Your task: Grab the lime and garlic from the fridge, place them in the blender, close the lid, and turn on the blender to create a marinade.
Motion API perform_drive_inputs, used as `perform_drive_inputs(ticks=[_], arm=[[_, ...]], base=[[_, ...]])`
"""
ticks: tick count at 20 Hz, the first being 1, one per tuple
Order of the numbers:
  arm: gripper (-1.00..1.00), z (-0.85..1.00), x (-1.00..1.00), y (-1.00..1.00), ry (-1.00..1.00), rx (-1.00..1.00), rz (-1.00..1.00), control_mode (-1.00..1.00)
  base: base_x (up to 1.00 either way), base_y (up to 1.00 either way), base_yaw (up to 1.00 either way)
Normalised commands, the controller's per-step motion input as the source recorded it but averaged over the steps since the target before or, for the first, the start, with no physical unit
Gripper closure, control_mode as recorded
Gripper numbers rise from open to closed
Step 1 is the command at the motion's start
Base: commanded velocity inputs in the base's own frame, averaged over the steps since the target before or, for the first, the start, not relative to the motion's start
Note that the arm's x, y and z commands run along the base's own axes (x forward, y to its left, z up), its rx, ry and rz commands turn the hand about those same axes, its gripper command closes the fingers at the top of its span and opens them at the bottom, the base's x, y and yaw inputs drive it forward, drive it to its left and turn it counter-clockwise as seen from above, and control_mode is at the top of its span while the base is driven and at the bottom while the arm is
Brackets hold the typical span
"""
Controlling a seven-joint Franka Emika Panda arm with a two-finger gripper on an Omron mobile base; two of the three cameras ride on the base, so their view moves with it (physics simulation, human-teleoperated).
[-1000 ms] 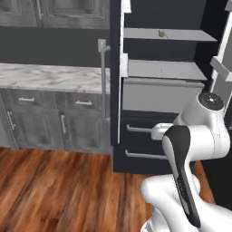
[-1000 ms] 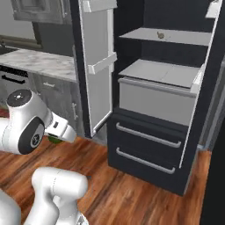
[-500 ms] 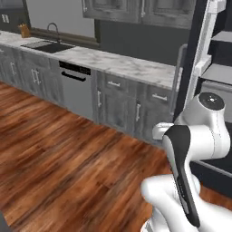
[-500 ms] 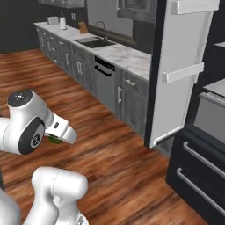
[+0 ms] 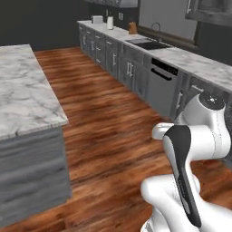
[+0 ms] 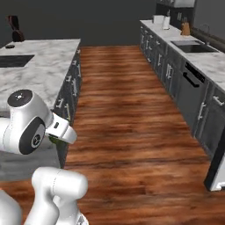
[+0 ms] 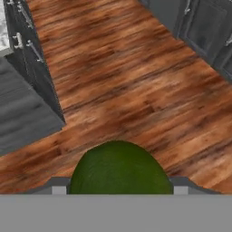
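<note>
Lime [image 7: 118, 168] sits clamped between the tips of the gripper [image 7: 117, 188], a dark green ball above the wooden floor [image 7: 131, 86]. From the right base view a sliver of green shows under the hand. Island tabletop [image 6: 41, 59] of grey marble lies to the arm's left, with the blender [image 6: 15, 28] at its far corner. Across the aisle runs another counter [image 5: 181, 56] with a sink [image 5: 147, 43].
</note>
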Motion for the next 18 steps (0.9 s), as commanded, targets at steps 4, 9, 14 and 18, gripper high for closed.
perform_drive_inputs(ticks=[4, 9, 14, 18], arm=[[1.0, 0.0, 0.0, 0.0, 0.0, 0.0, 0.0, 1.0], [1.0, 0.0, 0.0, 0.0, 0.0, 0.0, 0.0, 1.0], [1.0, 0.0, 0.0, 0.0, 0.0, 0.0, 0.0, 1.0], [1.0, 0.0, 0.0, 0.0, 0.0, 0.0, 0.0, 1.0]], base=[[0.1, 0.04, 0.58], [0.21, 0.43, 0.47], [0.38, 0.99, 0.18], [0.55, 1.0, 0.04]])
